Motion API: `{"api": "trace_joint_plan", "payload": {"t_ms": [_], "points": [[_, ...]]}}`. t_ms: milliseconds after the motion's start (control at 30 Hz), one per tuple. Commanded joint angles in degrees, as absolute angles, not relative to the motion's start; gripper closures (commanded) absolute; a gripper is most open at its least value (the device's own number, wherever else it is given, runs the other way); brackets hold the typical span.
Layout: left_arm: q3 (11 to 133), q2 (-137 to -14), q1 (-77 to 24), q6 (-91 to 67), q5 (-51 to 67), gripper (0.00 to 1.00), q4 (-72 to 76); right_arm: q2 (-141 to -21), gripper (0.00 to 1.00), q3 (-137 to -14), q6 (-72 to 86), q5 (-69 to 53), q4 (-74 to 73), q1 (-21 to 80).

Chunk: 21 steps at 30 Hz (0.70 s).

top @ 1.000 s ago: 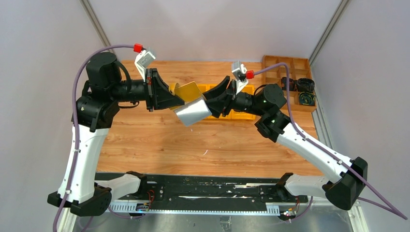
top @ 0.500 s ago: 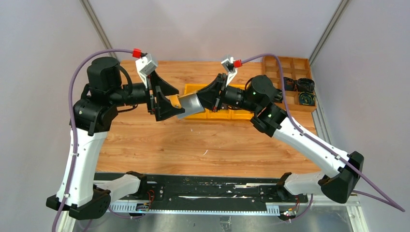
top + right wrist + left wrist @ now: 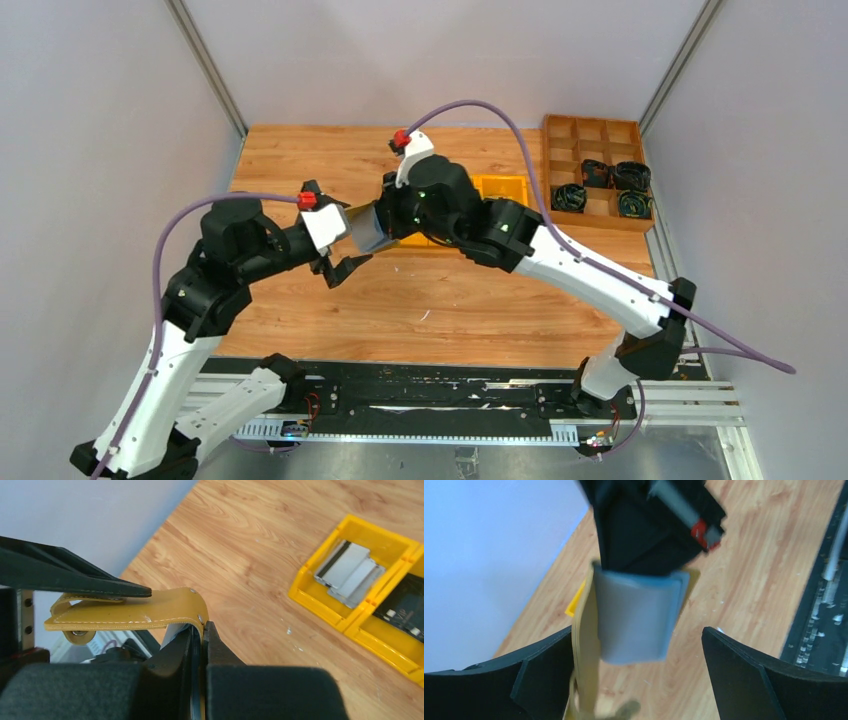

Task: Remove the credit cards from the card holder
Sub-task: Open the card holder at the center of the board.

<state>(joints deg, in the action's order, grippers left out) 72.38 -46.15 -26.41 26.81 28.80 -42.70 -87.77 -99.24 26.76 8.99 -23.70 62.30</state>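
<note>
Between the spread fingers of my left claw [image 3: 636,630] hangs the holder [image 3: 634,615], aloft over the desk [image 3: 250,555], its grey face nipped tight by my right claw [image 3: 202,630]. Only that pinch carries it. Closing the left on the loose flap [image 3: 130,612] could, I judge, tug it free. No cards visible.

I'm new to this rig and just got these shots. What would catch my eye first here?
Your eye lands on the small mustard-yellow folding card holder with a silvery-grey inner face, held in mid-air above the wooden table, pinched by the right pincer while the open left pincer straddles it. Behind them sit bright yellow plastic bins, and a brown wooden divided tray in the far right corner.
</note>
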Motion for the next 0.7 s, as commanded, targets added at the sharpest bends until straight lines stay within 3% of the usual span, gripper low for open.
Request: {"api": "trace_joint_plan", "payload": {"t_ms": [0,533,667], "points": [[67.49,-45.58,-32.16,32.16,16.23,0.00,-33.44,-89.69,1.00,-104.03,27.11,18.58,-28.64,64.84],[61.97,-43.18,-36.21,31.40,0.62,0.00,-22.13,-88.77,1.00,-102.77,28.53,20.04,-24.89,65.92],[62.95,-42.57,-36.21,32.64,0.15,0.06,-23.69,-86.76,1.00,-100.39,27.66,19.94,-23.42,65.85]]}}
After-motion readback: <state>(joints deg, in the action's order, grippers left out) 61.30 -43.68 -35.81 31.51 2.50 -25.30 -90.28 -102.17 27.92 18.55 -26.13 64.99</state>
